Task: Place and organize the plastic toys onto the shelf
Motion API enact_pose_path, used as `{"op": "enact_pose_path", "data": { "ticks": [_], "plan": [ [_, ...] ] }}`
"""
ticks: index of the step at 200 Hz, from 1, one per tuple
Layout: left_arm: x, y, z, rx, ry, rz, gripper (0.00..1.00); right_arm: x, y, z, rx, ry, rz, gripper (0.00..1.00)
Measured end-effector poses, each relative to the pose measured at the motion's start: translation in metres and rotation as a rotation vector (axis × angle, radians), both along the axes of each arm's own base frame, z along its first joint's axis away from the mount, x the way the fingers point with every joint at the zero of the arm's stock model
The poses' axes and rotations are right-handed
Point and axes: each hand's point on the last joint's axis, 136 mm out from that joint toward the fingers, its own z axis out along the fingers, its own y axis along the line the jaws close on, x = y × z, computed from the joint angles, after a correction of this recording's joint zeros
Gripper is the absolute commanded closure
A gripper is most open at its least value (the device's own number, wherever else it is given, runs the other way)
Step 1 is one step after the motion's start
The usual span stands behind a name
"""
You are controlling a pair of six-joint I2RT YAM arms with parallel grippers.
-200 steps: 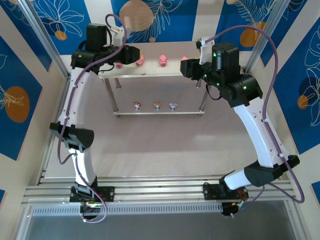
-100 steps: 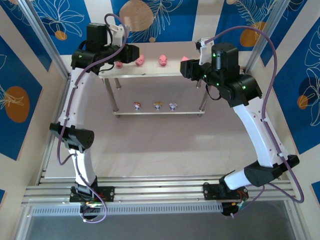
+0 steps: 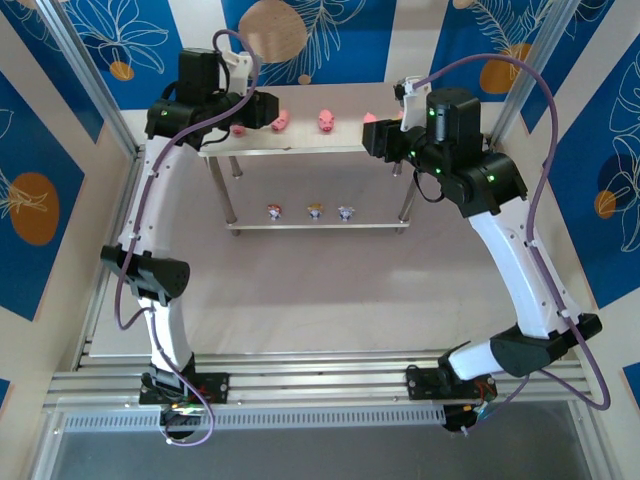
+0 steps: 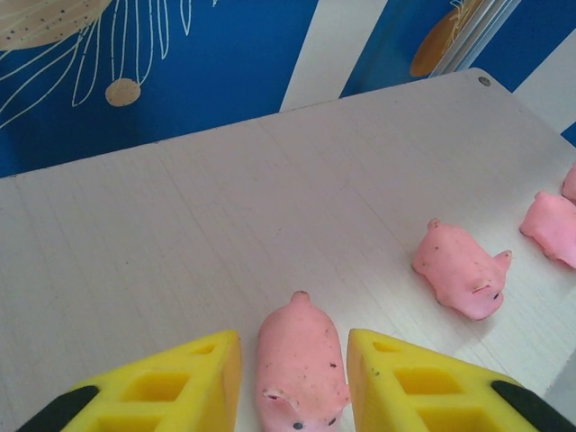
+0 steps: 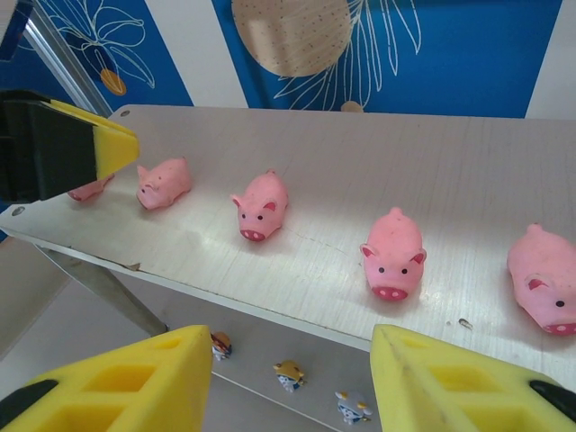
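My left fingers (image 4: 405,387) are apart, one on each side of a pink pig (image 4: 301,364) on the shelf (image 4: 162,234) top. It lies 12 to 6 o'clock, nose at 6. My right fingers (image 5: 450,378) are apart too, holding nothing.

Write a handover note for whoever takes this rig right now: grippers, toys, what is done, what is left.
Left gripper: open, fingers either side of the second pig from the left on the top board, small gaps both sides.
Right gripper: open, nothing between its fingers, beside the top board.
Toys: five pink pigs in a row on the top board; three whitish figurines in a row on the lower board.
Done: all eight toys are on the boards.
Left: probably only backing both arms away, perhaps evening the pigs' spacing.
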Motion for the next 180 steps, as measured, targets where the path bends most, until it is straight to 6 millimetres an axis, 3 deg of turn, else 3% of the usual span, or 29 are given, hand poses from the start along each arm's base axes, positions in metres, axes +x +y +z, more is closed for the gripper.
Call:
{"op": "enact_pose_path", "data": {
  "ticks": [67, 180],
  "plan": [
    [0.002, -0.004, -0.015, 0.023, 0.033, -0.009, 0.64, -0.004, -0.004, 0.003, 0.006, -0.010, -0.004, 0.49],
    [-0.002, -0.009, -0.020, 0.043, 0.046, -0.015, 0.64, -0.013, -0.011, 0.003, 0.014, -0.022, -0.007, 0.49]
  ]
}}
